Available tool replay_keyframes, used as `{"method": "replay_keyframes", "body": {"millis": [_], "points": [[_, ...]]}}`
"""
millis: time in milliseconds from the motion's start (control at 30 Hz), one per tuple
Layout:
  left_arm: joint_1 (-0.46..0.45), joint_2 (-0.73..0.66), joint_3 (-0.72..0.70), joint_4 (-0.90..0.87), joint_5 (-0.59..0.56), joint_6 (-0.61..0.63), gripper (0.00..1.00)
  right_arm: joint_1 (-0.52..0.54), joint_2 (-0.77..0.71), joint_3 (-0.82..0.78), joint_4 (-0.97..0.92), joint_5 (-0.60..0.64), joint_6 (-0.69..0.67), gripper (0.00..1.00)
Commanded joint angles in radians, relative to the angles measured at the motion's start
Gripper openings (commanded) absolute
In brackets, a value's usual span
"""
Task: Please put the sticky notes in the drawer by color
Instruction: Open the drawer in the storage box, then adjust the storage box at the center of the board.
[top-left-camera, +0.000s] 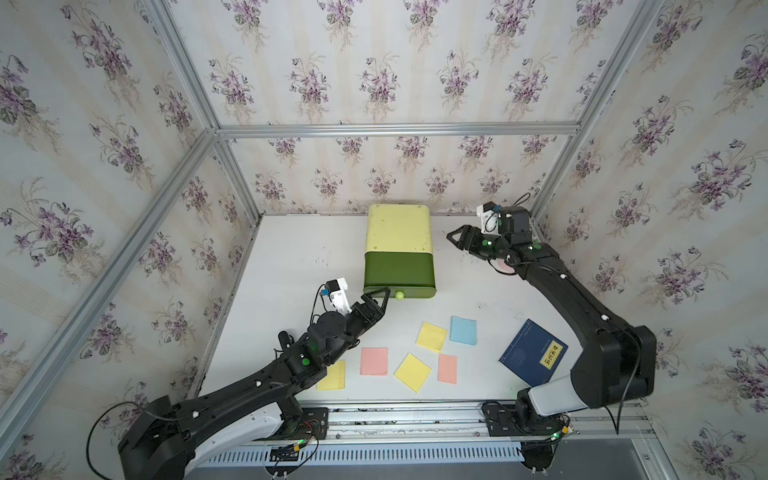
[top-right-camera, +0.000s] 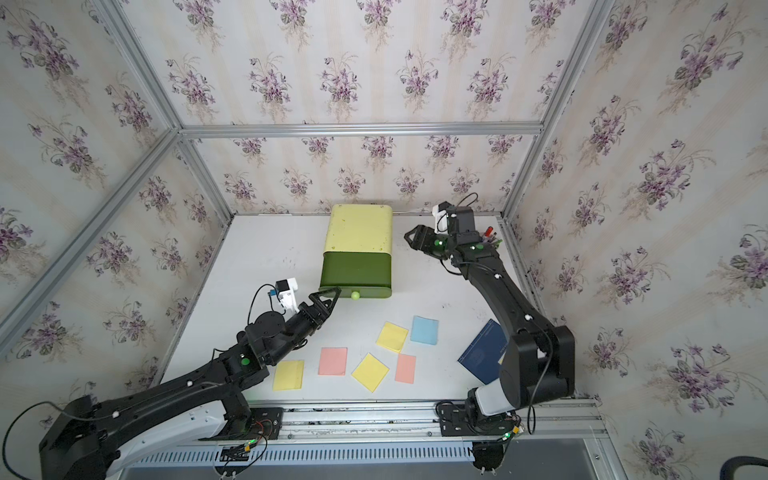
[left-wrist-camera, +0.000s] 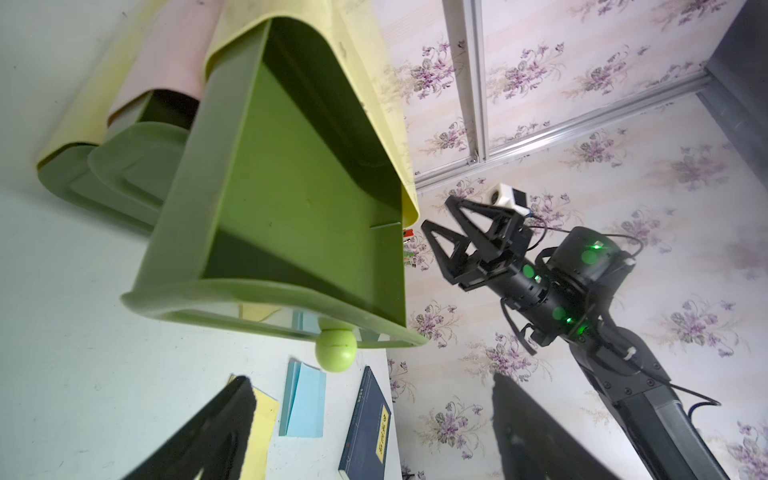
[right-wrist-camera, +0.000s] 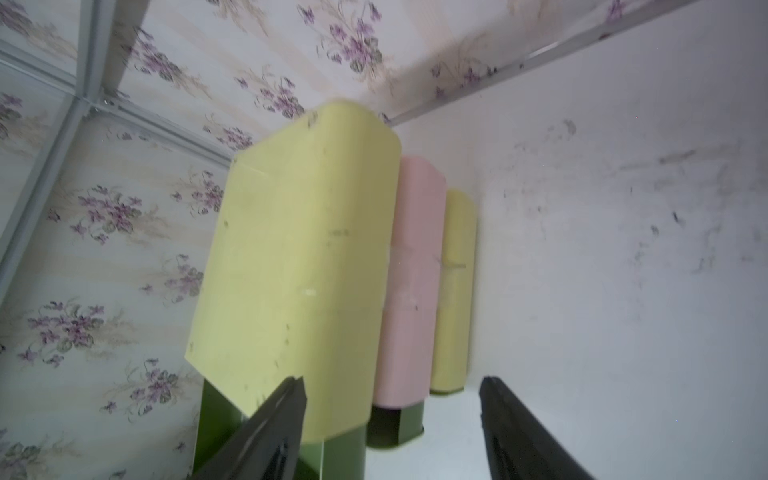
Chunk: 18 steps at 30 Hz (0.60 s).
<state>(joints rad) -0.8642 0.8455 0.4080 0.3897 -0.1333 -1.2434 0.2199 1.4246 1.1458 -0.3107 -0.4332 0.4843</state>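
Lab booth; aluminium frame (top-left-camera: 395, 129); wallpaper (top-left-camera: 374, 62)

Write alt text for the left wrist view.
A green top drawer is pulled out of a pale yellow chest, nothing visible inside, its round knob toward the camera. Beyond it the right hand hangs open against floral wallpaper. On the white table lie a light blue sticky note, a yellow sticky note and a dark blue booklet.
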Motion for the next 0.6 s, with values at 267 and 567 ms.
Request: {"method": "replay_keyframes", "body": {"millis": [267,567], "points": [[0.004,-0.157,0.012,-0.527,0.08,0.187,0.88,0.099,-0.122,-0.423,0.215,-0.156,0.039,0.64],[0.005,-0.212,0.046,-0.752,0.077,0.25,0.88,0.102,0.117,-0.32,0.343,-0.227,0.073,0.64]]}}
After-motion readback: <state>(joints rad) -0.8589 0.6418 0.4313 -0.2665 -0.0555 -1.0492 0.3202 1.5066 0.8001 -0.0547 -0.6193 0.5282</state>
